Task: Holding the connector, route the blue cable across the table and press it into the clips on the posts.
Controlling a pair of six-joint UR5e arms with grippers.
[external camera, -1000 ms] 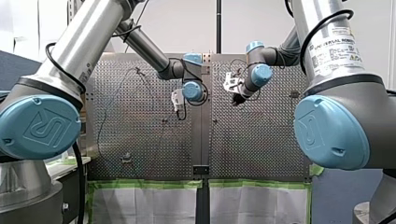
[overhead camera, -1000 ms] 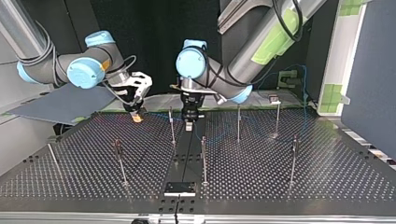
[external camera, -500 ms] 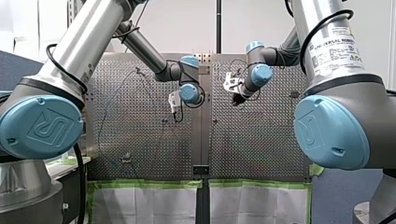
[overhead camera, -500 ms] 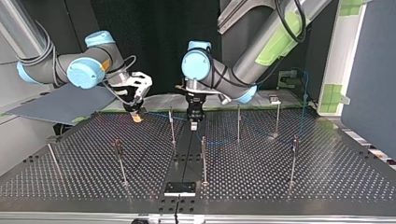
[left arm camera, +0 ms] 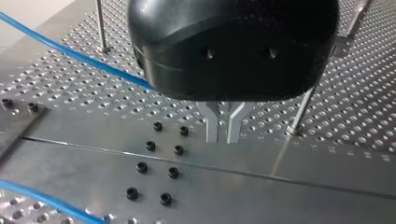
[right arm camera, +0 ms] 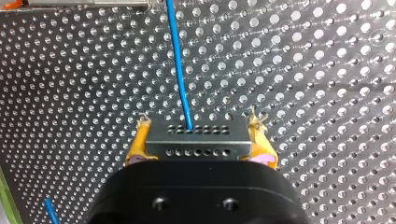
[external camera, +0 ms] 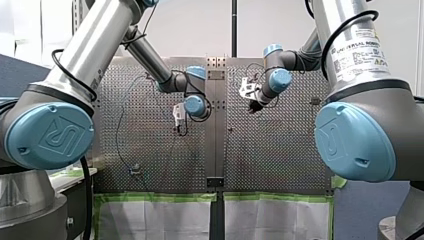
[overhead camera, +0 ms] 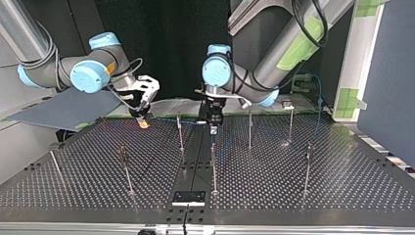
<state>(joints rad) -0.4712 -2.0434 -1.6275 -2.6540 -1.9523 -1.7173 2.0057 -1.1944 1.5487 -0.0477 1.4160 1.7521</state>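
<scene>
Right tool (right arm camera: 198, 137): yellow pads clamped on the grey connector (right arm camera: 196, 145). In the top view it hangs at the upper left, low over the counter (overhead camera: 303, 191).
Blue cable (right arm camera: 180, 70): leaves the connector's holed face and runs on ahead of the right tool.
Left tool (left arm camera: 223, 135): metal fingers drawn almost together, only a thin slit between them. It sits at the top view's upper centre, near a post (overhead camera: 213, 166).
Cable at left tool: passes behind its black body. I cannot tell if it is gripped.
</scene>
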